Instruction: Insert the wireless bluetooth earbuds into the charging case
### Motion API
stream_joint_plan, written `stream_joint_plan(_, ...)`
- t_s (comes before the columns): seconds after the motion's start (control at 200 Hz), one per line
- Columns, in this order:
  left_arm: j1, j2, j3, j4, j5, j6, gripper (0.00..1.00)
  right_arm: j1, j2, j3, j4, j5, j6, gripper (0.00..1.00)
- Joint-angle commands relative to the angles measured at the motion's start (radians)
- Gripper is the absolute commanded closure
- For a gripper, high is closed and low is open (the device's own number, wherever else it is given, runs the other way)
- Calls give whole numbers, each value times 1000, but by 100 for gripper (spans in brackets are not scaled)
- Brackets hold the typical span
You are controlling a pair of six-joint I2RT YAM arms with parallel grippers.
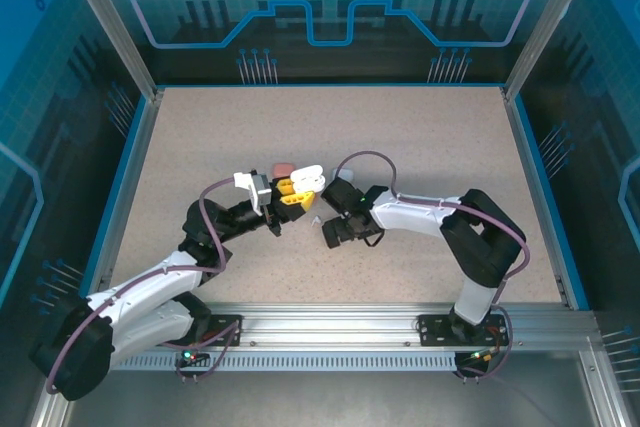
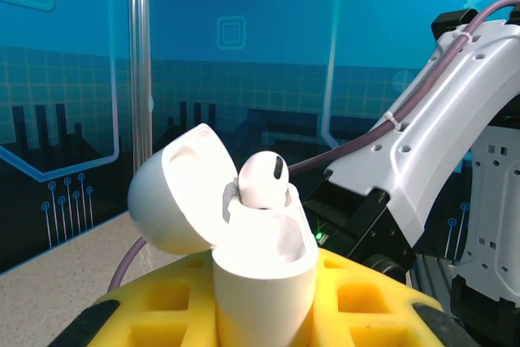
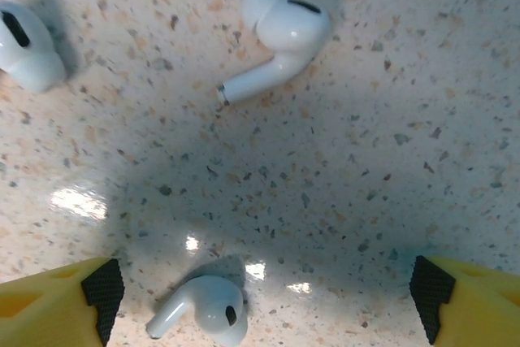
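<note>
My left gripper point(image 2: 264, 306) is shut on a white charging case point(image 2: 264, 270), held upright with its lid point(image 2: 175, 197) swung open to the left. One white earbud point(image 2: 262, 179) sits in the case's far socket; the near socket is bare. In the top view the case point(image 1: 310, 181) hangs above the table's middle. My right gripper point(image 3: 266, 298) points down at the table, open. A white earbud point(image 3: 203, 310) lies between its yellow fingers point(image 3: 57, 306), nearer the left one and touching neither. Two more white earbuds point(image 3: 280, 34) point(image 3: 24, 46) lie farther out.
A salmon-red object point(image 1: 283, 168) lies on the speckled table point(image 1: 420, 147) just behind the left gripper point(image 1: 293, 197). The right gripper point(image 1: 322, 227) and its arm point(image 2: 422, 127) are close beside the held case. Blue walls ring the table.
</note>
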State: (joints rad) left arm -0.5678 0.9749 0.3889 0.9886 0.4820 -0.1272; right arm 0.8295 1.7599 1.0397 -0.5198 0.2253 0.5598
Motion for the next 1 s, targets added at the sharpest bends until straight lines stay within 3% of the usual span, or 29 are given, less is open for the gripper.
stream_joint_plan(0.0,-8,-3,-1,7,-18,23,98,14,19,27,-57,29,-3,8)
stream_joint_plan(0.63,-9,8,6,8,-16,7,97,15,-31,-8,-126,-3,-15,27)
stream_joint_plan(0.996,-9,5,7,7,-17,6,97,20,-98,-12,-141,-49,-32,29)
